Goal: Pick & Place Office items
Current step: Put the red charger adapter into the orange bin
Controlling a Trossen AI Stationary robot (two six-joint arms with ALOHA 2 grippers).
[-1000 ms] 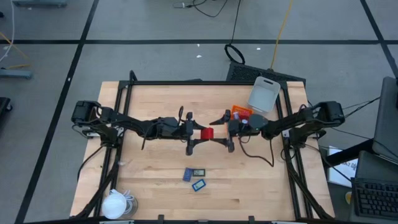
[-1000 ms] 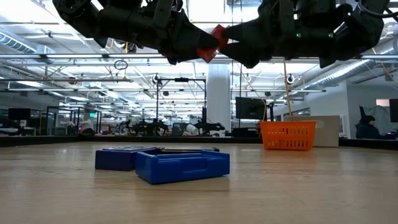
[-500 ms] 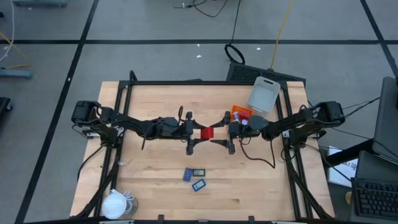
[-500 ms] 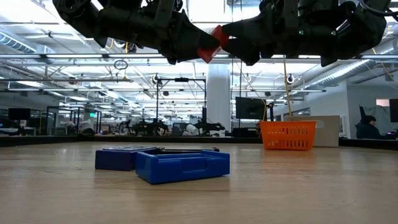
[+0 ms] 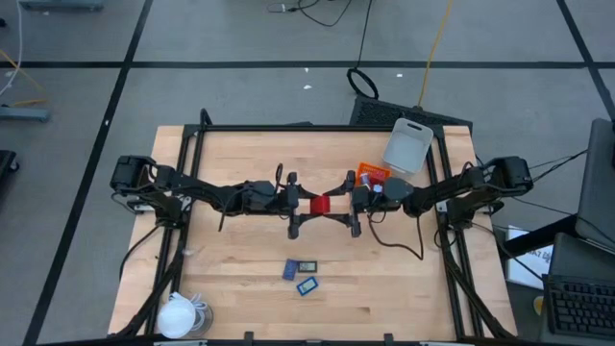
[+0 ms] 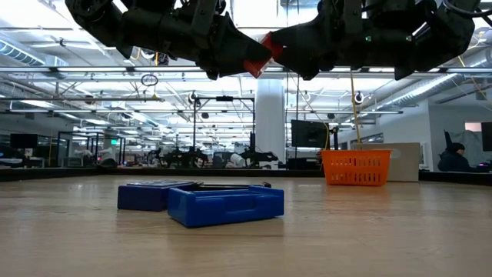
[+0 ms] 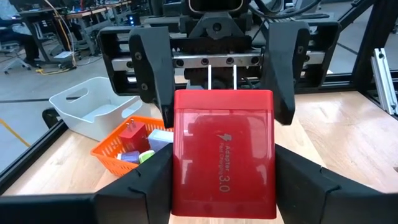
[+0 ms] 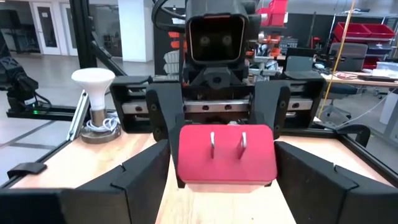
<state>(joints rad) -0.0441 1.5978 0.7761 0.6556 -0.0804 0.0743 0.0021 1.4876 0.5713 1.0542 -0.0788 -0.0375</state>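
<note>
Red block [image 5: 318, 205] clamped by left end effector [image 5: 300, 205]; right end effector [image 5: 348, 205] flanks it, fingers apart.

overhead, table-level and two facing wrist cameras share the red adapter [image 5: 319, 204].

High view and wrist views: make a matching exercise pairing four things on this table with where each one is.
Things:
1. red adapter
2. orange basket
3. two blue cases
4. white lamp

Places:
A. near left corner
B. far side, by the right arm
C. held above mid-table in the left gripper
D. flat on the wood, nearer than the grippers

Pairs: 1-C, 2-B, 3-D, 4-A
</note>
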